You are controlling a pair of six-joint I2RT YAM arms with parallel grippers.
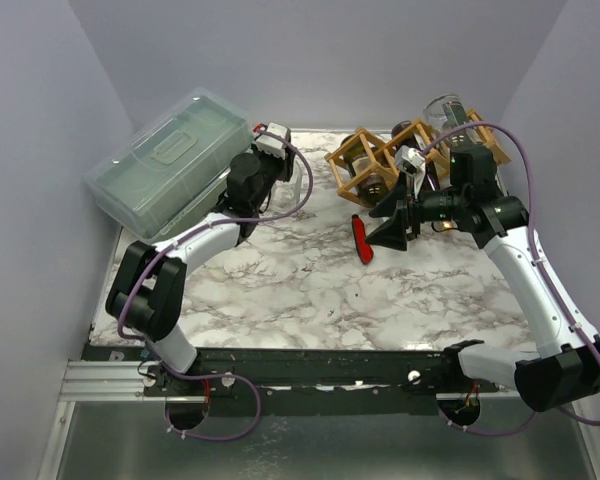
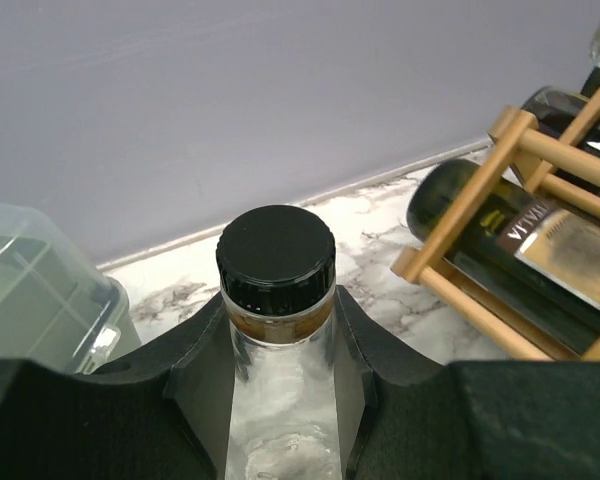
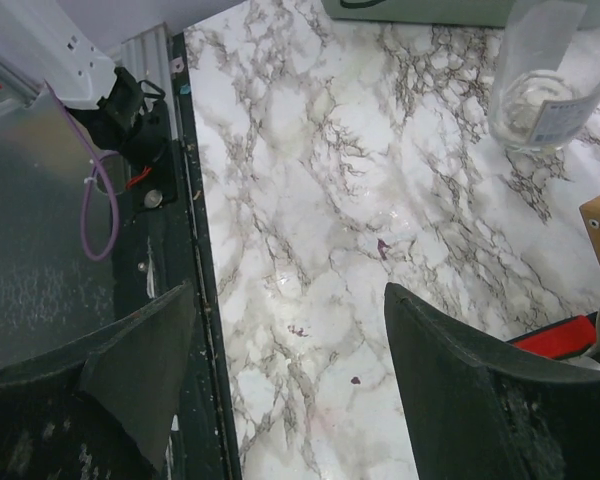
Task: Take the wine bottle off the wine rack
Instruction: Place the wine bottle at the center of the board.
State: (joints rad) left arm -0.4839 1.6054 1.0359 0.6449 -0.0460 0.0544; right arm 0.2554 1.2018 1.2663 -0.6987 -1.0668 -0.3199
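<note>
Nearest the left wrist camera, at six o'clock, the left gripper [image 2: 280, 335] has its black jaws clamped on the neck of the clear wine bottle [image 2: 276, 255], just under the black screw cap. That bottle stands upright, apart from the wine rack [image 2: 465, 195], which sits at three o'clock with dark green bottles [image 2: 540, 265] lying in its cells. A translucent plastic box [image 2: 30, 300] is at nine o'clock, and the marble tabletop [image 2: 370, 215] runs to the wall at twelve.

In the right wrist view, the right gripper [image 3: 288, 320] hangs over the marble with jaws spread wide and nothing between them. The clear bottle's base shows at one o'clock, on or just above the marble; I cannot tell which. A red object [image 3: 555, 335] lies at four o'clock, beside a wooden corner of the rack.

From the top camera, the held bottle is around eleven o'clock on the table, between the box at ten and the rack at one, so it looks already off the rack.

Being glass, it should be stiff, smooth and breakable. It looks empty, so probably light, though the long body may swing below a neck grip. The neck under the cap seems the soundest hold, since the collar resists slipping.
</note>
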